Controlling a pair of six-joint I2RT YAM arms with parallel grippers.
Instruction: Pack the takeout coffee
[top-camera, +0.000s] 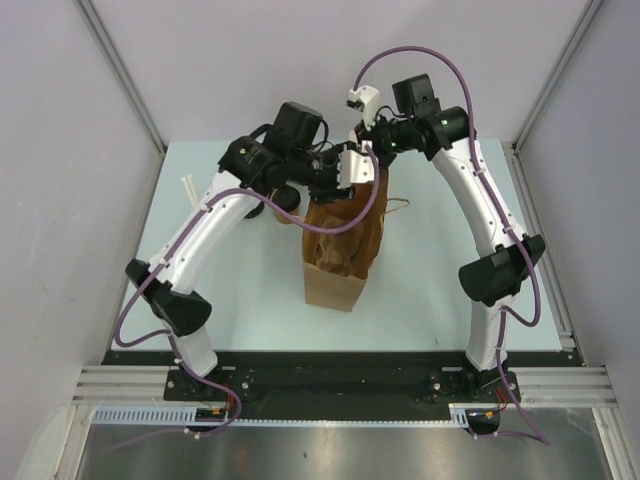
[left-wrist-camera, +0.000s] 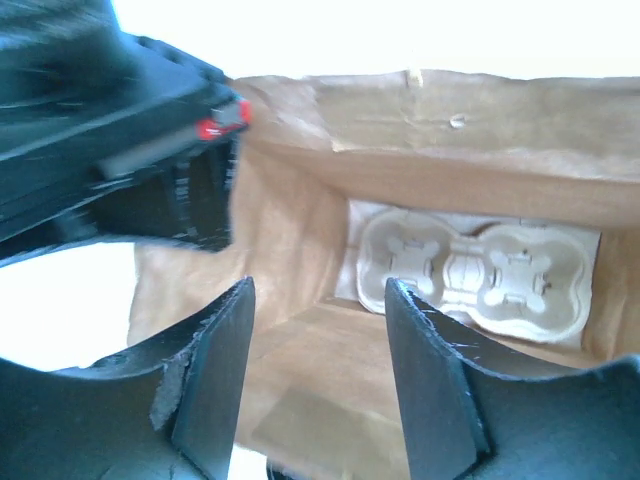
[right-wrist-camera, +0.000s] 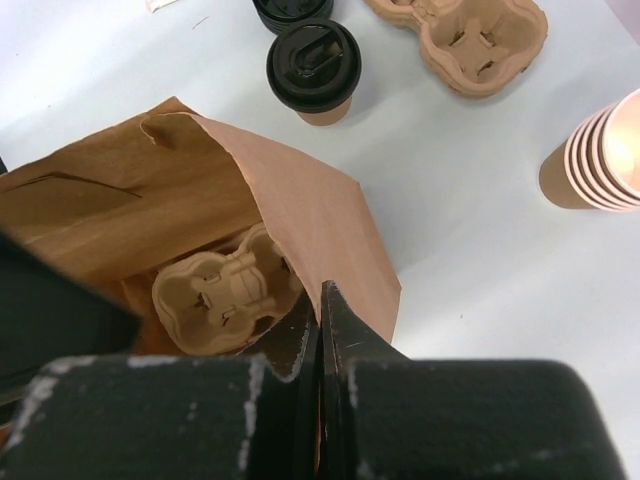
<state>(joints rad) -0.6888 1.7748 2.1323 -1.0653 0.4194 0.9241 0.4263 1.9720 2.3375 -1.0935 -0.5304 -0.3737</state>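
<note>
Right wrist: carrier (right-wrist-camera: 225, 290) bagged; takeout coffee (right-wrist-camera: 312, 65) on counter (right-wrist-camera: 450, 200), unpacked; right hand (right-wrist-camera: 322, 300) pinches paper bag (right-wrist-camera: 300, 200) rim; left hand (left-wrist-camera: 320, 300) open.

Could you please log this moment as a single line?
left gripper open over bag | right gripper shut on bag | carrier inside | coffee cup outside

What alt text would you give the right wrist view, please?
The shut right end effector pinches the rim of an open bag with a carrier inside. Beyond sit the coffee, a second carrier and stacked cups.
</note>
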